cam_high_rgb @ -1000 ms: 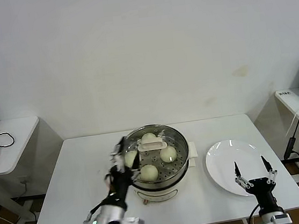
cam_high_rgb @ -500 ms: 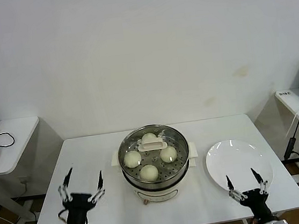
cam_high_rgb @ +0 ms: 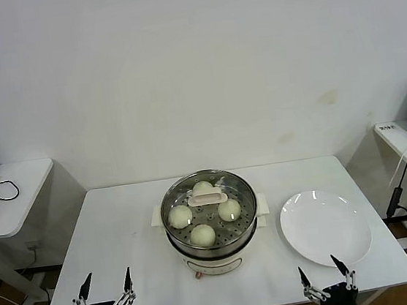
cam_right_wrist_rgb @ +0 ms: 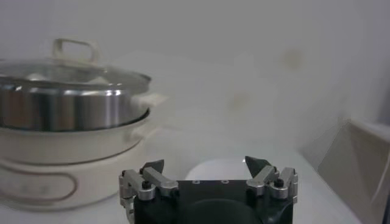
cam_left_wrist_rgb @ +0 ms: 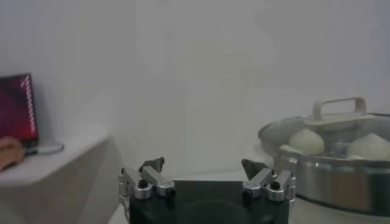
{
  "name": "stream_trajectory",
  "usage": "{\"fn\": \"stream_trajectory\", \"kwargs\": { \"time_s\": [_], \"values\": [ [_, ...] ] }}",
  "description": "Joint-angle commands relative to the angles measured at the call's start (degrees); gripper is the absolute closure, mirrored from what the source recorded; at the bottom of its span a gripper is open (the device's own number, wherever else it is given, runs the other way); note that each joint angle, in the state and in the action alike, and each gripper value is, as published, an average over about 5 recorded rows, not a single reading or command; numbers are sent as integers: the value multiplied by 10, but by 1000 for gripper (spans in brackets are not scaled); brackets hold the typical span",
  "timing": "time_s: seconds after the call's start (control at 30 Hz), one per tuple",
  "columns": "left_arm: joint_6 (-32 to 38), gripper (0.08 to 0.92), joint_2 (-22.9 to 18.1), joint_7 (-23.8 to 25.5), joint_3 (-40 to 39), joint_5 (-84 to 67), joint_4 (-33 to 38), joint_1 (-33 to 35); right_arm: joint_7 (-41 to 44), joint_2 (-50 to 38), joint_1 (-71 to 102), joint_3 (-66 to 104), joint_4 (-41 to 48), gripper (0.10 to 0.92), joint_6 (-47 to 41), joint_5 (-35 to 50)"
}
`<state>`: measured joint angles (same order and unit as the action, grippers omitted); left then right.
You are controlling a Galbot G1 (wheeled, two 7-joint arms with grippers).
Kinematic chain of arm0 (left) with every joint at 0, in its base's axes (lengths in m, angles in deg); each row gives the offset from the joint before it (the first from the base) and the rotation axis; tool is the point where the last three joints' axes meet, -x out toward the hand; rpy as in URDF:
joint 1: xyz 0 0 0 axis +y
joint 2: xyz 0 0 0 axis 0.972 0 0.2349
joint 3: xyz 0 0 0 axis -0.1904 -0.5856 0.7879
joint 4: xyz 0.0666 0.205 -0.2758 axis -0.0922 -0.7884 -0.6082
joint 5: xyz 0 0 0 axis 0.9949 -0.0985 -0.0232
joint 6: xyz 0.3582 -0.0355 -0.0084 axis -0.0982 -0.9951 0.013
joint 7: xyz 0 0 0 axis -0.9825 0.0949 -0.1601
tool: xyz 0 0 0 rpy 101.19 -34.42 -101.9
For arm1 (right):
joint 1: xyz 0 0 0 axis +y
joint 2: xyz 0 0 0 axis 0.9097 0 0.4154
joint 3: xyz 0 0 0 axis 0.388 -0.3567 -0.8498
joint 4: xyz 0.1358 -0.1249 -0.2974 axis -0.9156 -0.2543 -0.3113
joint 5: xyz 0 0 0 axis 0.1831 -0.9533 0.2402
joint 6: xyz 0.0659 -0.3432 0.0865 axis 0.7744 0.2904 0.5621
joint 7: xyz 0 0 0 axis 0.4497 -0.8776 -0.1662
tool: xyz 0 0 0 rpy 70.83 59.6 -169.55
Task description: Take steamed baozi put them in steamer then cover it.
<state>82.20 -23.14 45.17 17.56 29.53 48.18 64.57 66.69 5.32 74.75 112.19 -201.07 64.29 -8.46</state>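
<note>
Baozi: four steamed baozi (cam_high_rgb: 202, 234) sit inside the steamer (cam_high_rgb: 210, 225), spaced around its perforated floor, one toward each side.
Cover: the glass cover (cam_high_rgb: 207, 198) lies flat on the steamer rim, its cream bar handle at the centre with its long axis running left to right in the head view.
Steamer place: middle of the white bench (cam_high_rgb: 125, 242), on its white pot base.
Plate: a white plate (cam_high_rgb: 325, 227) lies bare on the bench to the robot's right of the steamer, close by but not touching.
Left gripper: the left gripper (cam_high_rgb: 104, 298) hangs low at the near bench edge, well apart from the steamer; jaws spread wide, nothing between them.
Right gripper: the right gripper (cam_high_rgb: 326, 280) hangs low at the near edge, just in front of the plate; jaws spread wide, holding nothing.
Key relation: steamer lies ahead of both grippers and between them, inward of each; both stand about equally far off.
Judgement: with buns in and cover seated, the task looks complete; no further reach seems needed.
</note>
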Motion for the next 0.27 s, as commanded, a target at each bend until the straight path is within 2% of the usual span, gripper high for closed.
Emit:
{"fn": "stream_trajectory", "kwargs": {
  "time_s": [0.03, 0.27],
  "values": [
    [5, 177, -17, -7, 13, -40, 4, 35, -31, -11, 34, -34, -32, 202, -53, 5],
    [3, 177, -23, -7, 11, -26, 4, 35, -48, -6, 25, -32, -30, 203, -60, 5]
  ]
}}
